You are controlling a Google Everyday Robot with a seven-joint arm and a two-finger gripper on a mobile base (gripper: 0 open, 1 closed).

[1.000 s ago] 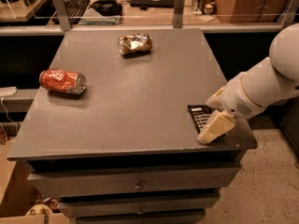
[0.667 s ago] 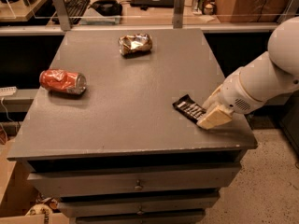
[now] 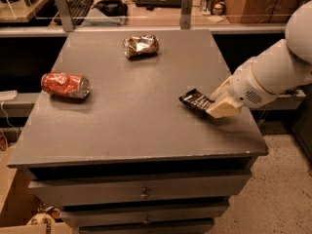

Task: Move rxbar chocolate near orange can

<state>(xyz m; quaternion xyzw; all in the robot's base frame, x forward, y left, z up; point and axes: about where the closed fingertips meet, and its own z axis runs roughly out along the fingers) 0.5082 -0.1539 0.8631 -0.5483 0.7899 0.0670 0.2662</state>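
Observation:
The rxbar chocolate [image 3: 195, 101] is a thin black wrapper with white text, held at its right end just above the table's right side. My gripper [image 3: 218, 105] comes in from the right on a white arm and is shut on the bar. The orange can [image 3: 141, 45], crumpled and shiny brownish-orange and silver, lies at the far middle of the table, well apart from the bar.
A bright red can [image 3: 65, 85] lies on its side at the left. The grey table [image 3: 122, 130] has drawers below its front edge. A desk with a keyboard [image 3: 78, 5] and other gear stands behind the table.
My gripper has moved up, carrying the rxbar chocolate with it. The cans have not moved.

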